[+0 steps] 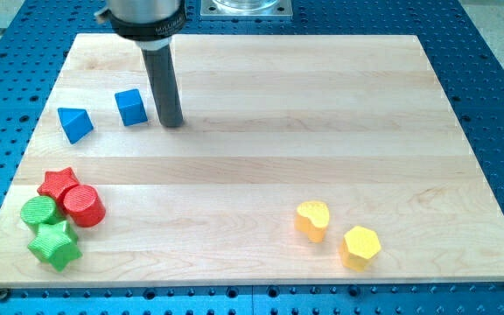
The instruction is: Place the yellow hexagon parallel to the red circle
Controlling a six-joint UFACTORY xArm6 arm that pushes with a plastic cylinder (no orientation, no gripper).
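Observation:
The yellow hexagon [360, 246] lies near the view's bottom right of the wooden board [261, 105]. The red circle [84, 206] lies at the view's bottom left, packed among other blocks. My tip [172, 122] rests on the board at the upper left, just right of a blue cube [131, 108]. It is far from both the yellow hexagon and the red circle.
A yellow heart [313, 220] sits just up-left of the hexagon. A red star [58, 183], a green circle [39, 213] and a green star [55, 245] cluster around the red circle. A blue triangle [75, 123] lies left of the blue cube.

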